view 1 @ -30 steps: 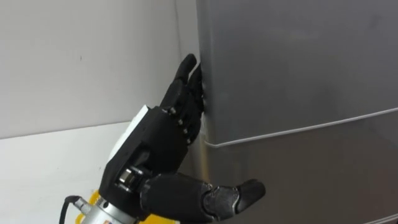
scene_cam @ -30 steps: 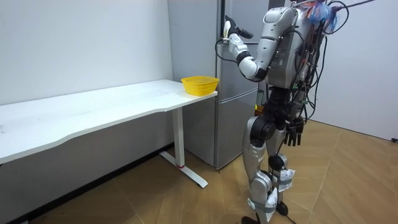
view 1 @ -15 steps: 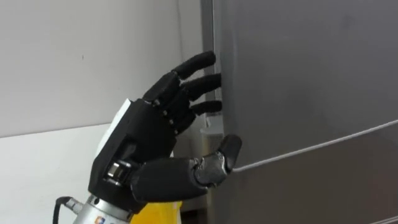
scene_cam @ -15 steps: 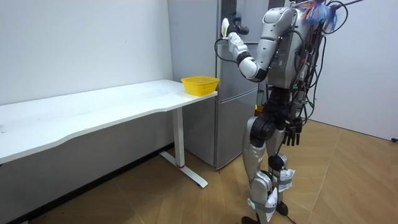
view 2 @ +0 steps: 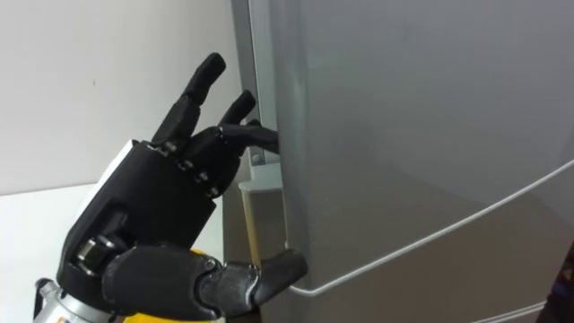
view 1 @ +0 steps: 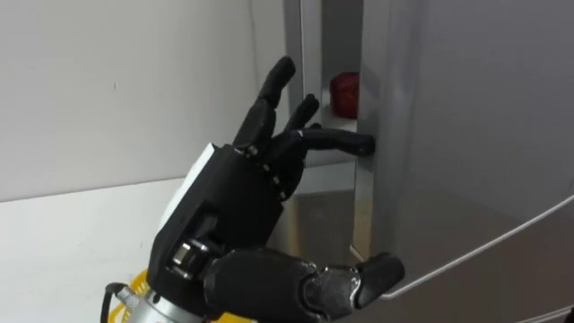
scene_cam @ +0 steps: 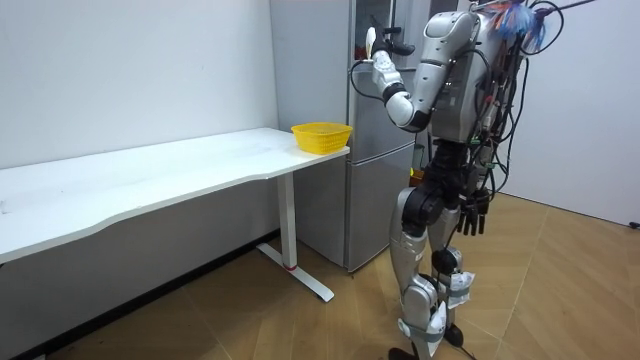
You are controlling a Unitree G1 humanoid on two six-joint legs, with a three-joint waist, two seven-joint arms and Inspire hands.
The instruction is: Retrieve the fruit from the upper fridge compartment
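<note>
left hand [view 1: 233,215]: black, with a white plate on its back
fingers [view 1: 272,94]: black, the thumb a glossier dark grey
right hand [scene_cam: 472,214]: dark
fridge door [view 1: 466,135]: plain silver-grey, crossed by one thin pale line
item in the fridge [view 1: 345,93]: red
basket [scene_cam: 321,136]: yellow
worktop [scene_cam: 150,180]: white, on white legs
wall [scene_cam: 130,70]: plain white
floor [scene_cam: 300,320]: light brown wood in a herringbone pattern

Head pair close up on the fridge door [view 1: 466,135]; room camera well back.
Both eyes look straight ahead, with the door's open edge at 12 o'clock and the left hand [view 1: 238,206] at 7 o'clock. The right eye sits a little further right, so the door covers more. The room view stands well off, side-on, with the desk [scene_cam: 150,178] at 9 o'clock. It shares the hand and door, near 1 o'clock.
</note>
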